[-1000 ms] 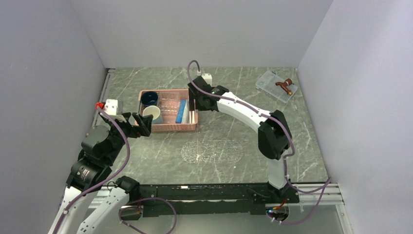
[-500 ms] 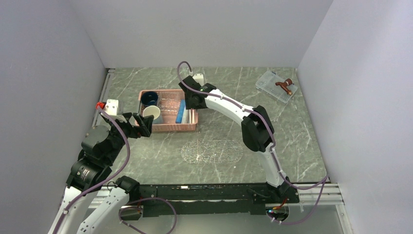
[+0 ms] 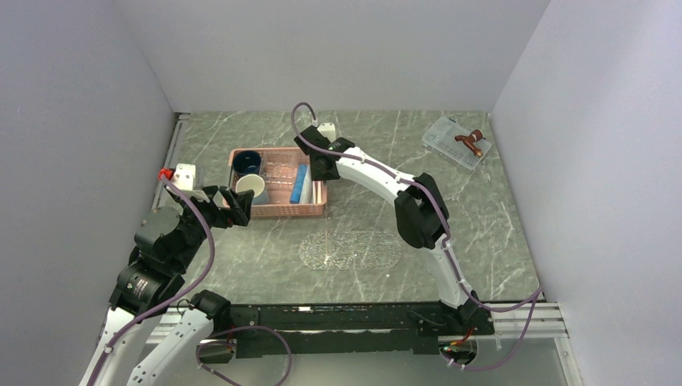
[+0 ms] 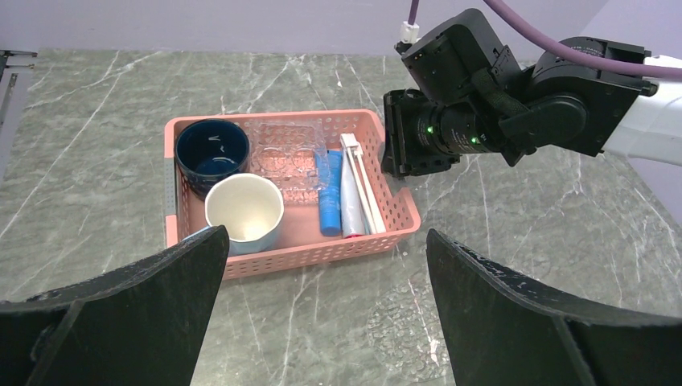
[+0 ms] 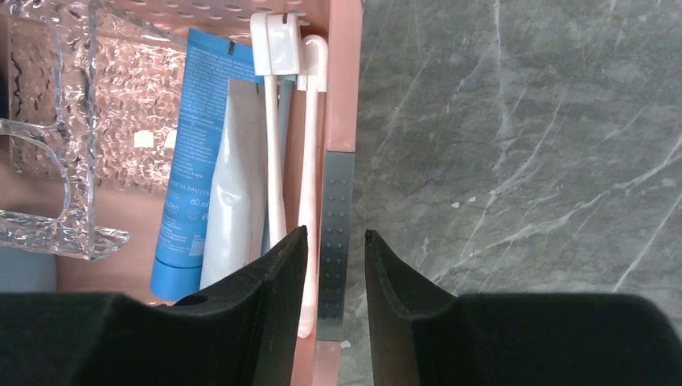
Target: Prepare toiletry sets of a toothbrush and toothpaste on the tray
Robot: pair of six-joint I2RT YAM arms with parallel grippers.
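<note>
Over a grey marble-patterned desk [image 3: 490, 241], the right claw [image 5: 336, 237] hangs at the right-hand wall of a pink slatted basket [image 3: 277, 211]. Its jaws stand narrowly apart astride a grey dotted strip [image 5: 334, 209] that runs along that wall, with a sliver of gap on either side of the strip. Just inside the wall lie two whitish toothbrushes, one toothbrush [image 5: 273, 153] beside the other, next to a pale tube [image 5: 232, 193] and the blue toothpaste [image 5: 186, 161], all lengthwise in the basket's right part. A bumpy clear holder [image 4: 285, 149], a dark blue mug [image 4: 211, 149] and a white cup [image 4: 244, 211] fill the rest of the basket. The left claw [image 3: 232, 206] hovers near the basket's near-left corner, jaws spread wide and holding nothing. The transparent tray [image 3: 378, 251] lies flat on the desk in front of the basket, apart from it. A small clear box [image 3: 449, 137] sits well away at the far right.
</note>
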